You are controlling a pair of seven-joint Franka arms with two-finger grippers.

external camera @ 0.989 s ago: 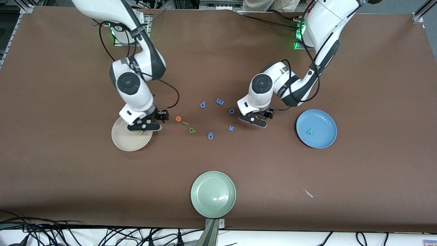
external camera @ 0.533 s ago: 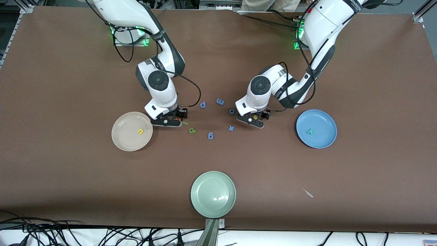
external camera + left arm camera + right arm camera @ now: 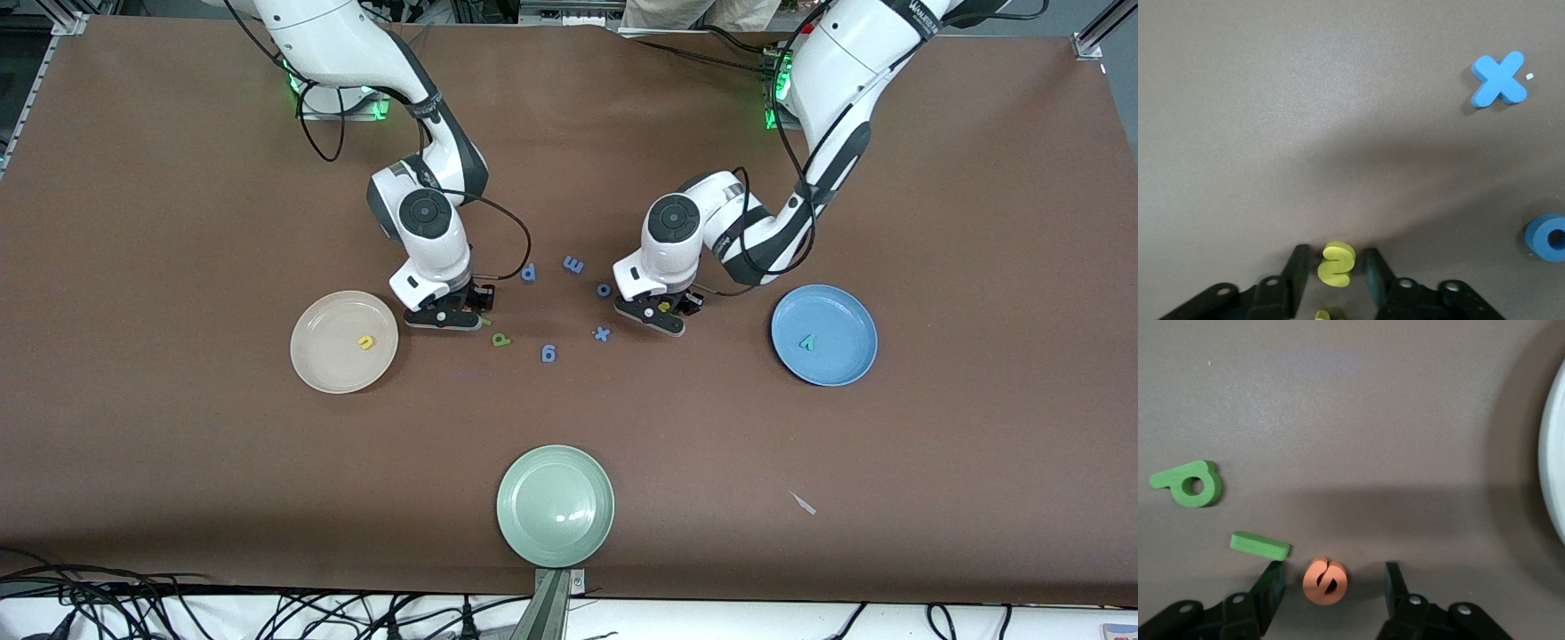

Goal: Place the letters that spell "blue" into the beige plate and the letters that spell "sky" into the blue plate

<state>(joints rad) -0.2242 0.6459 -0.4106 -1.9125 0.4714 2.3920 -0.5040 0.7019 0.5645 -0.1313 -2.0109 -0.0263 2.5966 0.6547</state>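
My left gripper [image 3: 1336,259] is down on the table, open, its fingers [image 3: 1297,270] close on both sides of the yellow s [image 3: 1337,263] with thin gaps. A sliver of another yellow letter [image 3: 1321,315] shows under the gripper. My right gripper [image 3: 1335,577] is open and low around the orange e [image 3: 1325,580], beside the light green l [image 3: 1260,545] and olive-green b [image 3: 1188,483]. The yellow u [image 3: 365,341] lies in the beige plate [image 3: 307,356]. The teal y [image 3: 807,341] lies in the blue plate [image 3: 845,311].
Blue letters lie between the two grippers: an x [image 3: 1498,79], an o [image 3: 1548,237], and three more [image 3: 529,273], [image 3: 573,264], [image 3: 548,354]. A pale green plate [image 3: 556,505] stands near the front camera's edge of the table.
My right gripper left the beige plate, with the yellow u staying in it, and came down around the orange e. My left gripper's fingers narrowed around the yellow s.
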